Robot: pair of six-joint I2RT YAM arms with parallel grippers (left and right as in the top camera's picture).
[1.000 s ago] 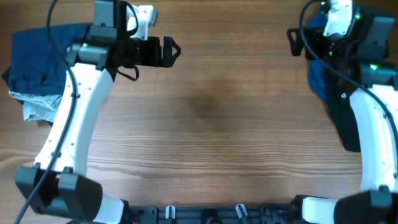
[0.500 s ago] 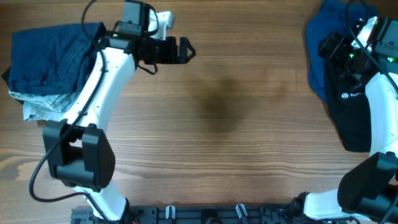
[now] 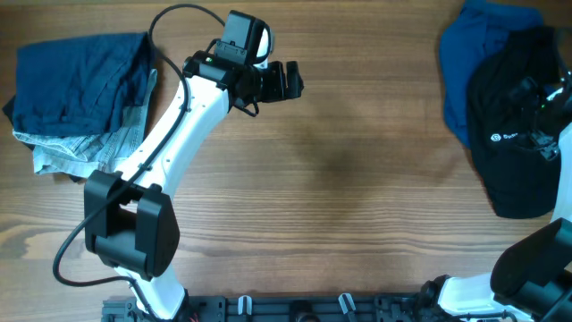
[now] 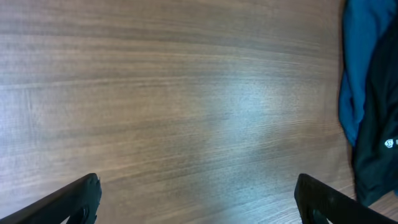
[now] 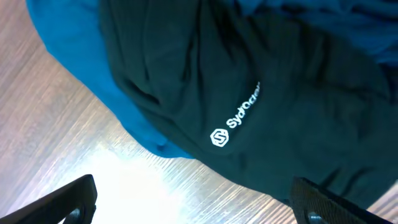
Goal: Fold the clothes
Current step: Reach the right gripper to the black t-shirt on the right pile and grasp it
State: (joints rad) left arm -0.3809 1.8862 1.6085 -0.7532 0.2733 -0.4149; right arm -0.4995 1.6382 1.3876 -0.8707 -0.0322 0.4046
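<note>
Overhead, the right gripper [image 5: 196,208] has swung out, jaws wide and empty, directly above the black logo garment [image 3: 518,174], seemingly poised to grasp it, while the left gripper [image 3: 290,80], also open, has drifted centreward.

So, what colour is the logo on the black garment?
White; the right wrist view shows the logo best.

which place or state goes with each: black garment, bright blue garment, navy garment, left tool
1 black garment
2 bright blue garment
3 navy garment
4 left tool

a far left, folded
b far right, lying on top
c open, holding nothing
d far right, partly covered

Pairs: 1-b, 2-d, 3-a, 4-c
</note>
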